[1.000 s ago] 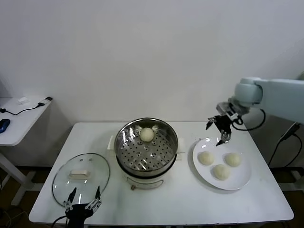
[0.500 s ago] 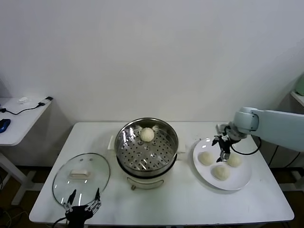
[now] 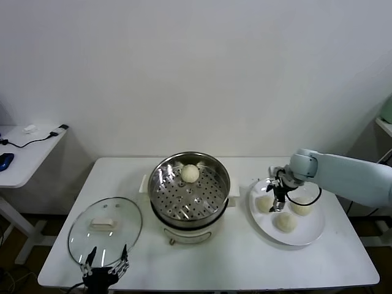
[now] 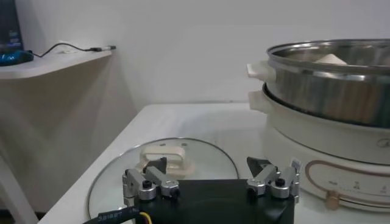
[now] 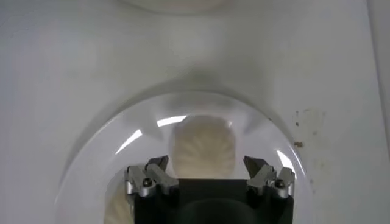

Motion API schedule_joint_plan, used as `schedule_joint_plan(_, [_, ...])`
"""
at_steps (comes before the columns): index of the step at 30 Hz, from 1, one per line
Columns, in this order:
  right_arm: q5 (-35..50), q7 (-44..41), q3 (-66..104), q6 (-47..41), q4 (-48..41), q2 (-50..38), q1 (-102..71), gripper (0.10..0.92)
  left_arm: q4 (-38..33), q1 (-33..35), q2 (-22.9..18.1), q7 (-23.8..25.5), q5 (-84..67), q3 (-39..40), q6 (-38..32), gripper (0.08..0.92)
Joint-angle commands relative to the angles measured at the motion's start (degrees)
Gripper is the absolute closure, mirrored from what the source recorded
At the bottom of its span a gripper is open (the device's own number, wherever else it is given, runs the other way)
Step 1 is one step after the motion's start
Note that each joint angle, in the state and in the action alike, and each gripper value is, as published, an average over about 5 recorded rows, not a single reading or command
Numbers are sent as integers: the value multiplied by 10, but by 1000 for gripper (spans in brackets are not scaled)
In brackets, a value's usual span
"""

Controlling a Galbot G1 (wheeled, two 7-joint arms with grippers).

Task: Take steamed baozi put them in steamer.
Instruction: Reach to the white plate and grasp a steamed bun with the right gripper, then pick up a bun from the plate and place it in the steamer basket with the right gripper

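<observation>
A: How do the jaws stand?

B: Wide apart on the right gripper (image 5: 207,173), holding nothing. It hovers over the plate (image 3: 306,234).

A: Largest first: where's the steamer (image 3: 190,187)?

B: Well off to its left, one bun (image 3: 189,173) inside.

A: And the steamed baozi (image 5: 203,146)?

B: Directly between and just below the jaws; round, no long axis. The left gripper (image 4: 210,182) idles open, empty, beside the glass lid (image 4: 207,158), much farther away.
</observation>
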Motion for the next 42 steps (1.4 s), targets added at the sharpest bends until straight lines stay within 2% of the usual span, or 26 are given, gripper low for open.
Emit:
schedule_joint_plan(1, [-6, 3, 25, -8, -26, 12, -30, 216, 2, -1, 0, 0, 0, 2, 0, 177])
schedule_joint_plan(6, [-9, 3, 31, -8, -30, 14, -37, 259, 4, -3, 0, 0, 0, 2, 0, 177])
schedule_joint_plan(14, [-13, 0, 41, -5, -29, 12, -43, 387, 5, -4, 1, -1, 0, 3, 1, 177])
schedule_joint_plan(22, [-10, -52, 21, 23, 22, -30, 43, 406, 2, -6, 2, -1, 1, 6, 4, 177])
schedule_joint_plan(28, [73, -99, -94, 37, 77, -33, 255, 406, -3, -6, 6, -1, 1, 11, 4, 177])
schedule_joint_plan(33, [179, -114, -145, 24, 134, -2, 392, 407, -7, -5, 10, -1, 0, 18, -1, 177])
schedule_joint_plan(42, [346, -37, -106, -44, 268, 100, 438, 406, -19, -5, 16, -2, 3, 19, -5, 177])
